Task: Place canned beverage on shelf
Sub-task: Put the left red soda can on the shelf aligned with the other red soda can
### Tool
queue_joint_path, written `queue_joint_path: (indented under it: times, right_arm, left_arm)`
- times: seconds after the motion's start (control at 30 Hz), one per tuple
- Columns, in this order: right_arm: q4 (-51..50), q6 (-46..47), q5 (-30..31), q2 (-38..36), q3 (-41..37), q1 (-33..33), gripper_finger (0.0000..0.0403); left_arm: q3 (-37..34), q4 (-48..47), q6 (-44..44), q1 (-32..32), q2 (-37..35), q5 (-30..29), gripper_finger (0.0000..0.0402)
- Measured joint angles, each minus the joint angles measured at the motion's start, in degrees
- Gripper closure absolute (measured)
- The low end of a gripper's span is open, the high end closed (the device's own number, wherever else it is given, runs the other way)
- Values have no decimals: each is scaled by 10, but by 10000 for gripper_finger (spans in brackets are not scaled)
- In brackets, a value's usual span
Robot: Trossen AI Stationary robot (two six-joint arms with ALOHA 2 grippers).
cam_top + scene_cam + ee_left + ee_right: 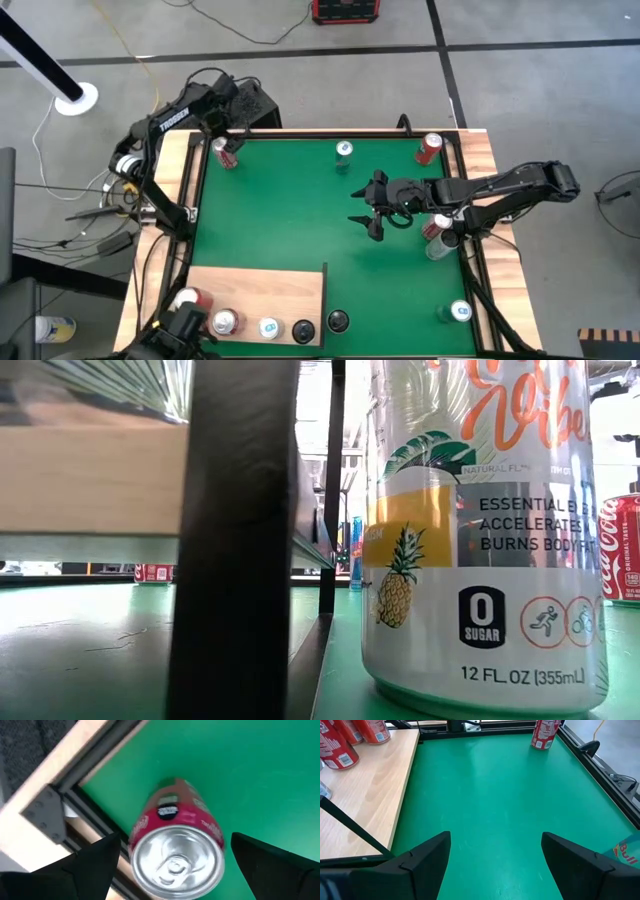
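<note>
A red beverage can (226, 153) stands upright on the green mat at its far left corner, beside the dark frame rail. My left gripper (224, 148) is above it, pointing down and open. In the left wrist view its two fingers stand on either side of the can's silver top (175, 862) without touching it. My right gripper (372, 210) hovers open over the middle of the mat, with nothing between its fingers (496, 837). The shelf (262, 288), a pale wooden board at the near left, bears several cans.
More cans stand on the mat: one at the far middle (343, 151), a red one at the far right (428, 148), two under the right arm (437, 232), a blue one near right (458, 312) and a dark one (338, 321) by the shelf. A pineapple-print can (480, 530) fills the low view.
</note>
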Motion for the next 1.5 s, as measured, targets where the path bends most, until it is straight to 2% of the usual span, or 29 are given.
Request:
queue_joint_path:
  times: [0.33,0.73,1.17,1.37,1.5]
  right_arm:
    - [1,0,0,0,0,0,67]
    - [1,16,0,0,0,0,67]
    - [1,31,0,0,0,0,67]
    - [1,31,0,0,0,0,67]
    - [2,32,0,0,0,0,67]
  left_arm:
    - [1,-19,33,-7,-2,-3,50]
    - [2,-43,60,-9,-3,-15,164]
    - [10,-68,64,-19,-6,5,165]
    - [50,-98,60,-46,-41,43,165]
    - [70,-141,45,-83,-68,45,165]
